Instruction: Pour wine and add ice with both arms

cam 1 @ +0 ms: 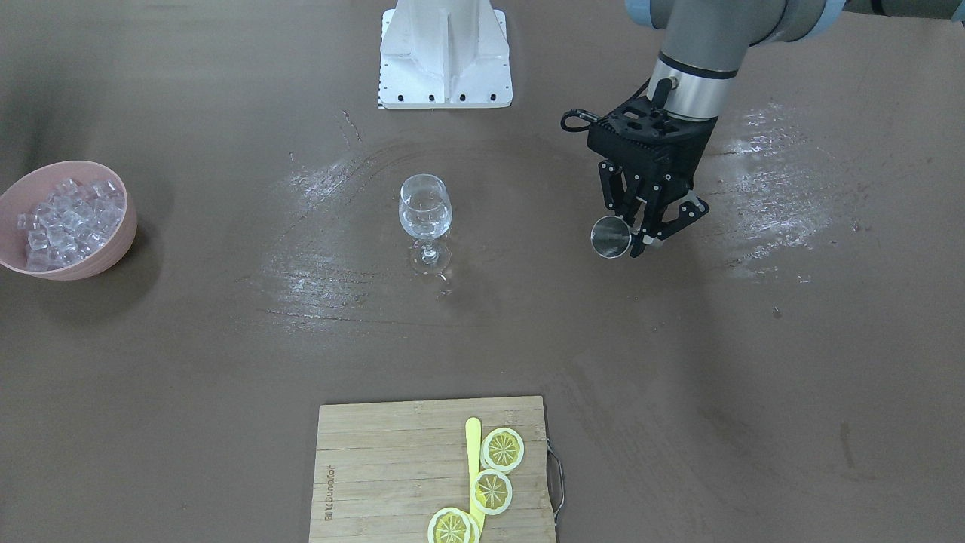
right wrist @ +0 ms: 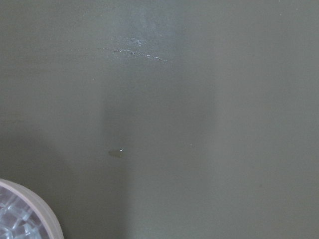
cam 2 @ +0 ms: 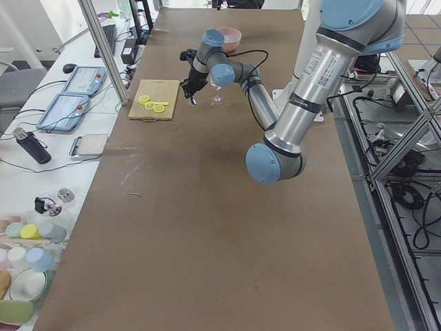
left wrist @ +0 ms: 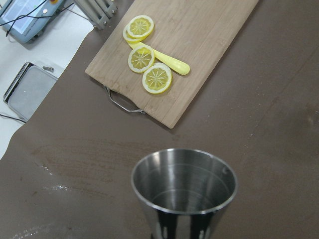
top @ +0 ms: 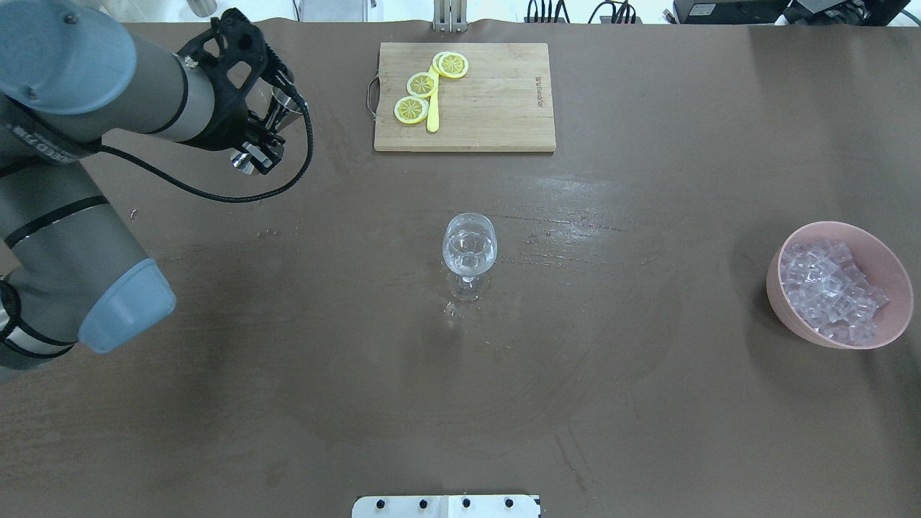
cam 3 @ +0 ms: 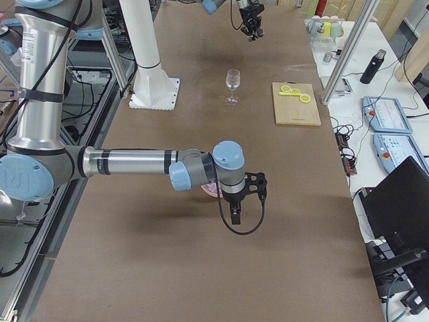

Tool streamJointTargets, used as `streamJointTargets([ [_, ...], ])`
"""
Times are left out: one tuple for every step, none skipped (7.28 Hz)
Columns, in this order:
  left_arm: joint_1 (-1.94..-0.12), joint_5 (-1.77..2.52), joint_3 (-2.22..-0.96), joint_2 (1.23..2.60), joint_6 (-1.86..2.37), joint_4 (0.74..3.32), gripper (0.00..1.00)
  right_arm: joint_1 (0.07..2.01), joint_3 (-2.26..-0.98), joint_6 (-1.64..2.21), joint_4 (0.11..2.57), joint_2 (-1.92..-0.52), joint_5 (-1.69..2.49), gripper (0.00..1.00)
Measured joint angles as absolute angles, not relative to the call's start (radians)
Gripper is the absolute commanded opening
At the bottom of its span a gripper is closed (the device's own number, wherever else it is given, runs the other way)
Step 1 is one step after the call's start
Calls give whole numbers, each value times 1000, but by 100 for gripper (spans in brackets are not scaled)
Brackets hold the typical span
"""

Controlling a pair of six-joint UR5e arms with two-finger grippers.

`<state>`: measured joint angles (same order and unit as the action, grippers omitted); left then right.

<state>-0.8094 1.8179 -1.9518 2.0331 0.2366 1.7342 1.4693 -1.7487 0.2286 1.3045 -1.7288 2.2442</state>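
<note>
Clasping steel cup (left wrist: 184,191): left jaws; base cropped | right jaws unreadable

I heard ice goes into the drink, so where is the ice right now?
In the overhead view the ice is heaped in a pink bowl at the far right, well apart from the wine glass at the centre.

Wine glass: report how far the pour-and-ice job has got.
Pour done, apparently: the wine glass seems to hold clear liquid, and the metal cup looks empty. In hand: the left gripper holds that cup, well aside from the glass. Left: the ice all sits in the pink bowl, with none visible in the glass. The right gripper hangs beside the bowl, and I cannot tell how its jaws stand.
</note>
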Motion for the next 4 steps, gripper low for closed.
streamJointTargets([
  [-816, 1833, -1949, 1968, 289, 1861, 0, 1469, -1749, 229, 1304, -1729, 2244, 100],
  [-818, 1835, -1945, 1900, 339, 1990, 0, 1469, -1749, 229, 1304, -1729, 2244, 100],
  [-819, 1819, -1934, 1829, 400, 2130, 0, 1469, -1749, 229, 1303, -1729, 2244, 100],
  [-819, 1782, -1892, 1768, 476, 2308, 0, 1469, -1749, 229, 1301, -1728, 2244, 100],
])
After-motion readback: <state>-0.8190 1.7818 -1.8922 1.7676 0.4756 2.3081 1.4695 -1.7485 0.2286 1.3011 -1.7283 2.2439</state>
